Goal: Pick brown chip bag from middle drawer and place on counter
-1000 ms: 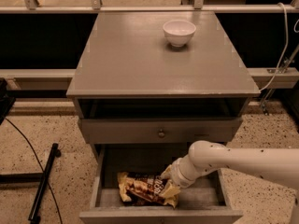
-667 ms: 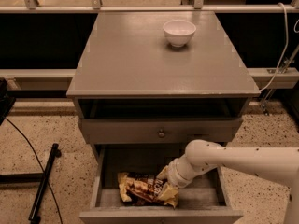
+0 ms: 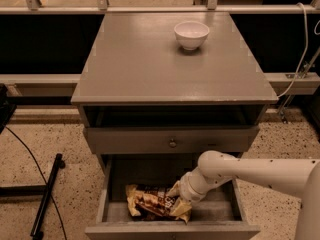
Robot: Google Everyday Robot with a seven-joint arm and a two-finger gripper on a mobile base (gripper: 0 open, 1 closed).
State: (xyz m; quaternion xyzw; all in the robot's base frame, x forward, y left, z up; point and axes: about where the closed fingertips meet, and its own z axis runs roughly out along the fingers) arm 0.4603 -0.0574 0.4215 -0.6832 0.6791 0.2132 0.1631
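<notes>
**A:** Step in hand?

**B:** Grasp phase, by all appearances. Gripper [image 3: 181, 195] down inside the middle drawer [image 3: 105, 206], at the right end of the brown chip bag [image 3: 150, 202], touching or pressed into its tan edge. Carried by a white arm [image 3: 260, 171] reaching in from the right, over the drawer's side wall.

**A:** Closed on the bag, or not?

**B:** Cannot be told. Tip buried against crumpled foil and hidden behind the wrist.

**A:** Position of the bag?

**B:** Lying on the drawer floor, toward the front and left of centre, dark middle facing up. Not yet lifted, so far as can be judged.

**A:** Destination?

**B:** Counter [image 3: 165, 69], above the drawer, past a closed drawer front [image 3: 140, 140] with a small knob and an open cavity under the top. White bowl [image 3: 191, 34] near the back edge, right of centre. Broad bare surface in front of it.

**A:** Requirements of the next move?

**B:** First, a firm hold on the foil, likely slippery and apt to slide out of a pinch at one edge. Then a lift high enough to clear the drawer's front wall. Next, a draw outward from the cabinet before rising further, with the closed front and the counter's overhang above. Finally, a carry over the edge and a set-down well apart from the bowl.

**A:** Progress?

**B:** Early — reach apparently complete, pick not yet made, placing not begun.
</notes>
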